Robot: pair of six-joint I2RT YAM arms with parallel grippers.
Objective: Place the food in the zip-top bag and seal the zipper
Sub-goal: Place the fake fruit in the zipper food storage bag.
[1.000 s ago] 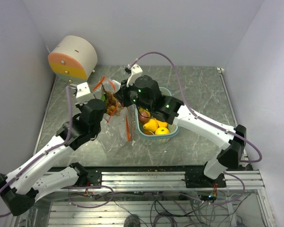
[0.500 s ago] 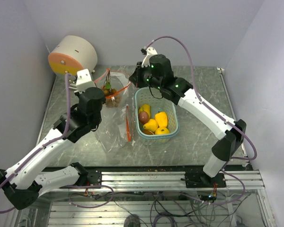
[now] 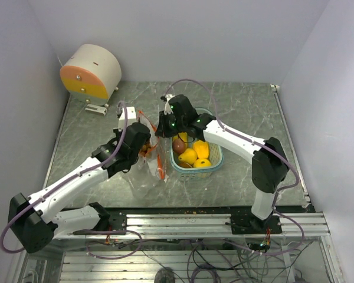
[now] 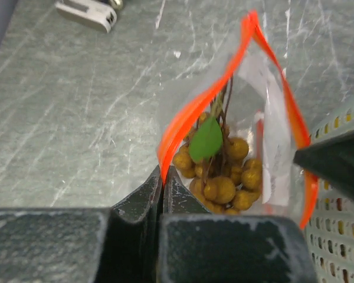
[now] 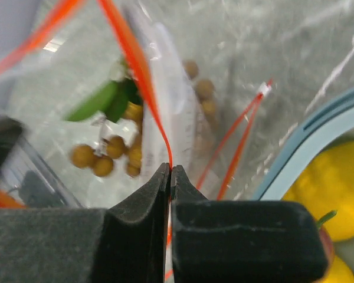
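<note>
Both hands pinched on the bag rim, mouth open.
My left hand [image 4: 163,177] and right hand [image 5: 170,171] are each clamped tight on the orange zipper edge of the bag [image 4: 256,82]. The grapes [image 4: 224,188] sit inside; lemons [image 3: 189,156] and red fruit [image 3: 179,145] lie in the basket [image 3: 215,164] just beside it.

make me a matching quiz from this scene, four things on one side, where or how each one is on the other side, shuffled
1 grape bunch
2 yellow fruits
3 left gripper
4 cream-and-orange drum

A in the blue basket
B by the table's far left corner
C inside the clear bag
D shut on that bag's orange rim

Pairs: 1-C, 2-A, 3-D, 4-B
</note>
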